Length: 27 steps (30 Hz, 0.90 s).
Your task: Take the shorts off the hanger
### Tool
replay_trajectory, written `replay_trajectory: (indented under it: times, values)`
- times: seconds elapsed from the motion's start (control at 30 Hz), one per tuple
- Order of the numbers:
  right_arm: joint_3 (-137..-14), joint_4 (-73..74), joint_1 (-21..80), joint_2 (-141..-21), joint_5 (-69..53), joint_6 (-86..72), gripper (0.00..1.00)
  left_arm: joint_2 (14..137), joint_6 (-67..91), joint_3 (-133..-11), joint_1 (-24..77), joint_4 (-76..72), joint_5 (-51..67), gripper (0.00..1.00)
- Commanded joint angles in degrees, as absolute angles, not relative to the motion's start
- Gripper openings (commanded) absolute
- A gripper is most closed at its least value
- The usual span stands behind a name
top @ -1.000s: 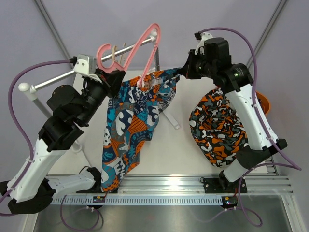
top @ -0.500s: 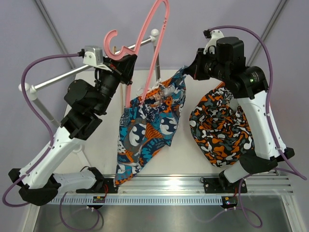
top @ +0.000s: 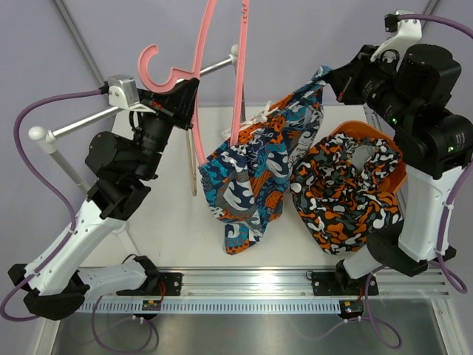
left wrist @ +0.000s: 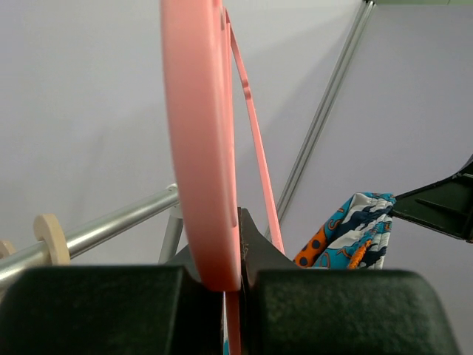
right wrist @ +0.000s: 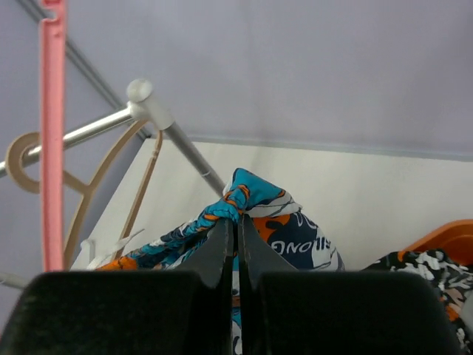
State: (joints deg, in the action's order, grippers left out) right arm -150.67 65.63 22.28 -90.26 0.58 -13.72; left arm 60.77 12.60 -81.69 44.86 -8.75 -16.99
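Left fingers [left wrist: 111, 310] clamped on pink hanger [left wrist: 198, 148], right fingers [right wrist: 255, 259] pinching an edge of blue print shorts [right wrist: 266, 222], top view alone showing that pair stretched from hanger to right gripper [top: 329, 75], camouflage shorts [top: 347, 192] heaped on table [top: 170, 214], metal rail [right wrist: 96, 129] behind.

Both arms high and apart, left gripper [top: 191, 92] and right gripper [top: 329, 75] pinched closed.

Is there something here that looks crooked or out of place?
The pink hanger is off the rail, held steeply tilted by the left gripper. The blue shorts stretch from it to the right gripper, apparently caught on it.
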Motion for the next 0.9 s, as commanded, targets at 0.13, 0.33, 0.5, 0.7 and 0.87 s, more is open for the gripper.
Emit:
replay_trajectory:
  times: [0.13, 0.33, 0.5, 0.7, 0.87]
  values:
    - [-142.6, 49.8, 14.5, -81.4, 25.4, -11.9, 0.00, 55.9, 10.8, -78.8, 44.8, -6.7, -18.1, 0.00]
    - [-143.4, 49.7, 4.5, -80.8, 36.4, -9.8, 0.00, 55.5, 11.4, -76.6, 44.9, -4.0, -16.5, 0.00]
    - [-139.4, 53.3, -7.1, -80.8, 27.3, -14.6, 0.00, 55.5, 10.6, -76.0, 44.8, -3.4, -16.4, 0.00]
    - [-128.3, 45.5, -10.1, -76.0, 1.2, -18.9, 0.00, 56.7, 10.5, -76.5, 44.8, -6.0, -17.1, 0.00]
    - [-121.8, 40.0, -10.0, -74.7, -23.1, -17.8, 0.00, 59.5, 9.4, -79.6, 44.7, -10.4, -18.6, 0.00]
